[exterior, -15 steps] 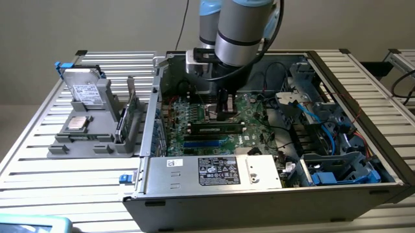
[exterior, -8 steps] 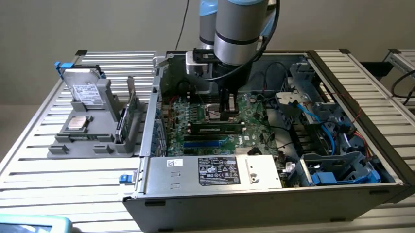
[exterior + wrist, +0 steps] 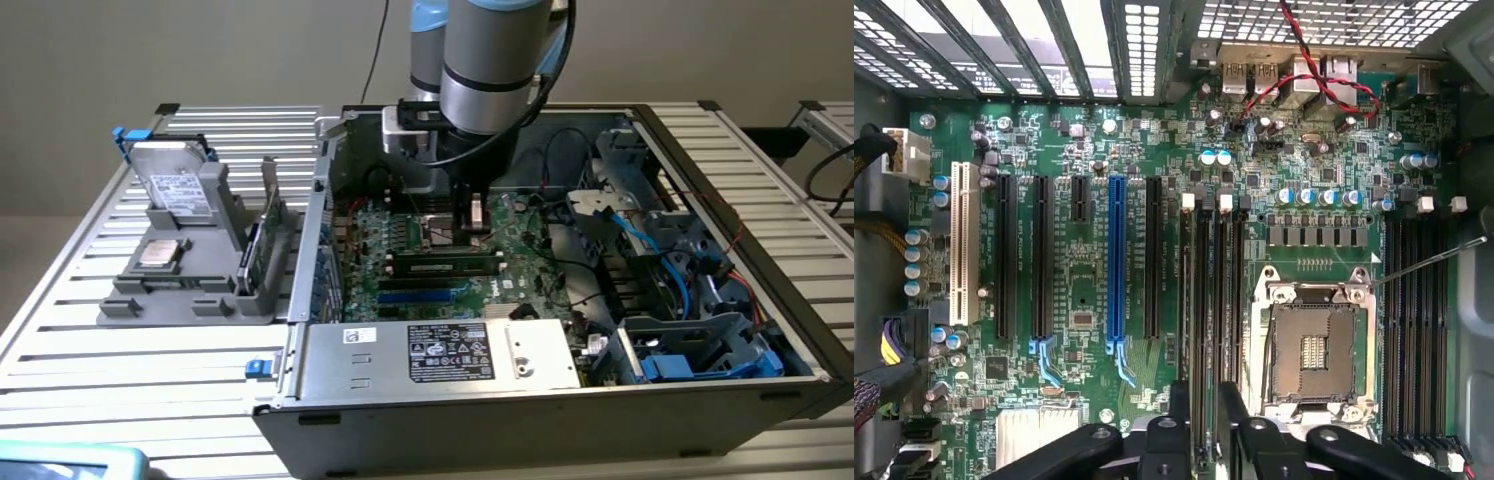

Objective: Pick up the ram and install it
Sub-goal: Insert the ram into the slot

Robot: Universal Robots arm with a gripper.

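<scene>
Arm's reaching down into the open black metal PC case (image 3: 307, 420), with the black 2-finger gripper (image 3: 467, 222) (image 3: 1202, 400) low over the green motherboard (image 3: 1084, 300). The ram (image 3: 447, 266), a thin dark stick with a pale label, stands on edge in a slot just in front of the gripper. Jaws are roughly half open, straddling 1 dark slot line, not visibly clamping anything. Tight spot: the square silver CPU socket (image 3: 1314, 350) is just beside it, loose cables crowd the exterior view's right, and the case walls are well apart.

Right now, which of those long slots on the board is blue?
The blue slot, standing among the long black slots, with the white slot further along the row.
</scene>
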